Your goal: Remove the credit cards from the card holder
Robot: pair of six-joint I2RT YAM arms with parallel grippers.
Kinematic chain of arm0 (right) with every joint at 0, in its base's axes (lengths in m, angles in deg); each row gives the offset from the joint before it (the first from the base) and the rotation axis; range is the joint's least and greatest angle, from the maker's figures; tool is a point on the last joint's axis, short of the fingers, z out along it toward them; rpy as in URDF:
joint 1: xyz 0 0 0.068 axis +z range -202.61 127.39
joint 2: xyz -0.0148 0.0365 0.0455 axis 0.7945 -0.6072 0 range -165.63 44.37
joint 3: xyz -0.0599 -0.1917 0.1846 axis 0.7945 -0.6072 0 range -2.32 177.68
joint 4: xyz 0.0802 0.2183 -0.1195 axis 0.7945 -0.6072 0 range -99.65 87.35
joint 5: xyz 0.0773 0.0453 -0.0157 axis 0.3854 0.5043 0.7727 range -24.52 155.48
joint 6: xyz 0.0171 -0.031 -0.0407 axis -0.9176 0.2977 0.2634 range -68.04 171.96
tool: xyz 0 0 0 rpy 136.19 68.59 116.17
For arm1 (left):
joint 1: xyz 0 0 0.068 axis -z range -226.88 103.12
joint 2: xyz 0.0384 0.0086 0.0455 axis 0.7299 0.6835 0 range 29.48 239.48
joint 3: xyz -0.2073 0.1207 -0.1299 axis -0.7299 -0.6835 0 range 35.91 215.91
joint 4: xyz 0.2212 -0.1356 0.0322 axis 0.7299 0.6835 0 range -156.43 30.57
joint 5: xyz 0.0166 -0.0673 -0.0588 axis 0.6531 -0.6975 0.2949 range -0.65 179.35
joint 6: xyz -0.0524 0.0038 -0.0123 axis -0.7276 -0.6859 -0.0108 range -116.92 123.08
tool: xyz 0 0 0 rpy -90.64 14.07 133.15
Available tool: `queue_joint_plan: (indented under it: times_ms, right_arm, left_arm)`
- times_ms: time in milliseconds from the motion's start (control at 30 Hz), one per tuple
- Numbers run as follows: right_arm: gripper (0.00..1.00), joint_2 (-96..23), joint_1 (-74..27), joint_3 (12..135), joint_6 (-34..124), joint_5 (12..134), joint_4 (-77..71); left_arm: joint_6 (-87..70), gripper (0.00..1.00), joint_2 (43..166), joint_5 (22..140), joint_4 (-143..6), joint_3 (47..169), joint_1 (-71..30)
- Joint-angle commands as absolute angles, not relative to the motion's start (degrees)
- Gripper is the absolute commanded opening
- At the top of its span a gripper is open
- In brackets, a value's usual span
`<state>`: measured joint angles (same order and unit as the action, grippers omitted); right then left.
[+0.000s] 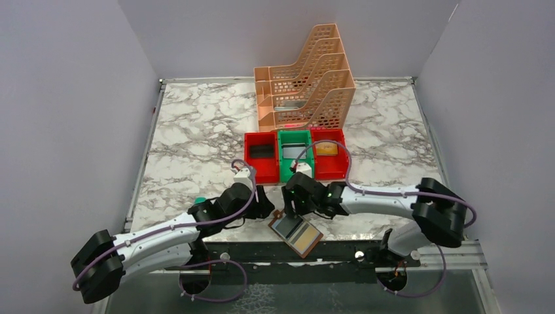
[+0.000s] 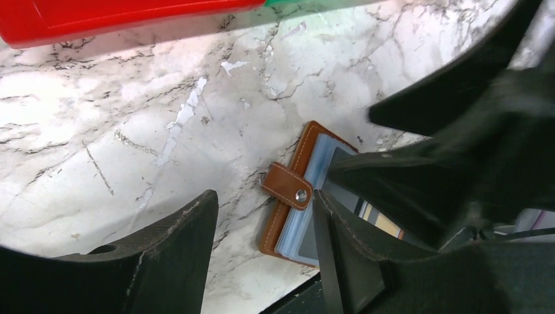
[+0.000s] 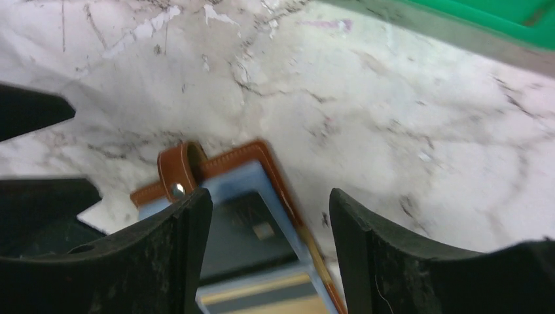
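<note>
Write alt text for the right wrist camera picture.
An open brown leather card holder lies on the marble table, between the spread black fingers of the right hand. A green bin shows top right.

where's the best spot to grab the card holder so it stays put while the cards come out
Probably the snap tab: the card holder lies open and flat on the table, so its leather edges give jaws little to close on, while the tab curls up off the surface on the side facing the left gripper. Come in low from that side.
</note>
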<state>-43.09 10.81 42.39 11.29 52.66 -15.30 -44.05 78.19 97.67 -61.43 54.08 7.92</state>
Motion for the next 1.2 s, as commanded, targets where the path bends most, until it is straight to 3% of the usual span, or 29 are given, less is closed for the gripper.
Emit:
queue_joint_plan:
  times_ms: [0, 100, 333, 667, 1167]
  right_arm:
    - [0.76, -32.3, 10.8, 41.3, 6.8, 51.7, -28.9]
    - [0.81, -23.6, 10.8, 35.8, -1.9, 55.2, -34.1]
    - [0.80, -7.4, 10.7, 20.3, -13.0, 66.4, -28.5]
    - [0.72, -10.2, 10.9, 14.4, -14.7, 74.0, -18.8]
    - [0.51, -18.4, 11.1, 19.4, -18.7, 66.5, -12.5]
  left_arm:
    - [-37.4, 0.60, 79.5, 93.8, -63.4, 54.4, 7.8]
    - [-32.2, 0.65, 83.4, 91.2, -64.7, 56.8, 7.8]
    - [-25.3, 0.68, 93.8, 85.5, -68.9, 61.7, 7.8]
    - [-23.8, 0.66, 99.1, 84.3, -65.4, 64.5, 7.7]
    - [-27.6, 0.42, 102.1, 80.3, -63.7, 62.4, 7.9]
